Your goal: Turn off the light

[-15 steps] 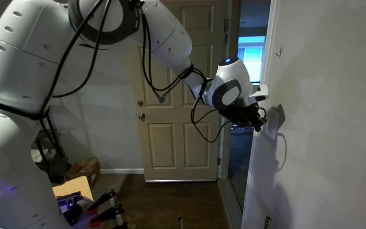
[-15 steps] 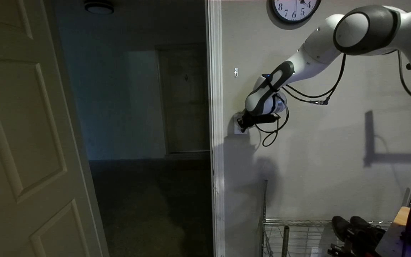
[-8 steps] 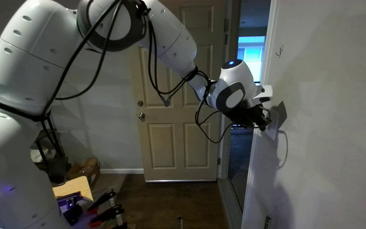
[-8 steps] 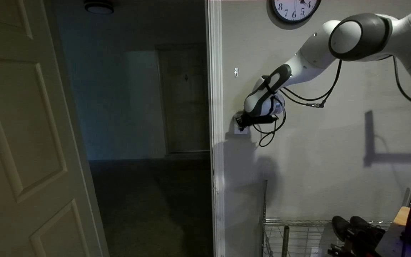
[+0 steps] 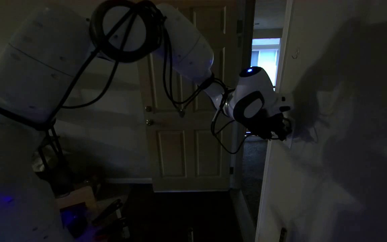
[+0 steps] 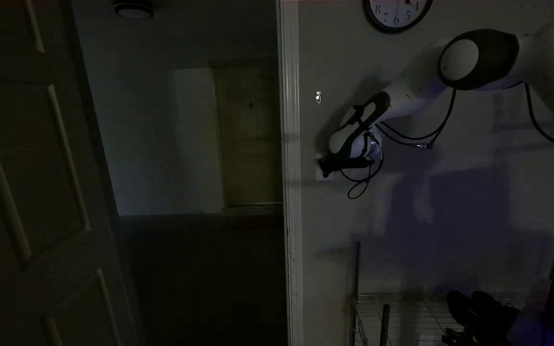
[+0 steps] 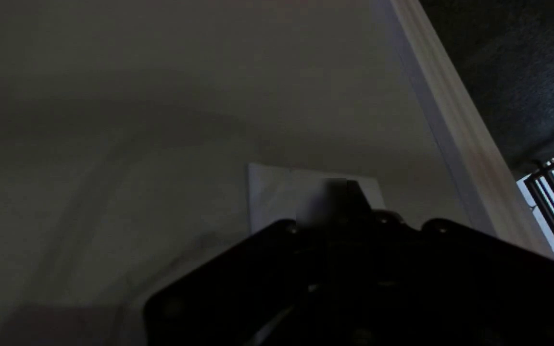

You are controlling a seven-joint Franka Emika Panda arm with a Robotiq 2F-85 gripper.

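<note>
The gripper [image 7: 343, 198] is closed on nothing, at the white wall plate [image 7: 277, 193]. It is dark, so the light seems turned off; next, the gripper should be pulled back.

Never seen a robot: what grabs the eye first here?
Probably the bright window, beyond the door frame in an exterior view, amid the gloom. Next, the big white robot arm stretched across that view, blue light glowing; at its end, in the wrist view, the black gripper at a pale wall plate.
</note>
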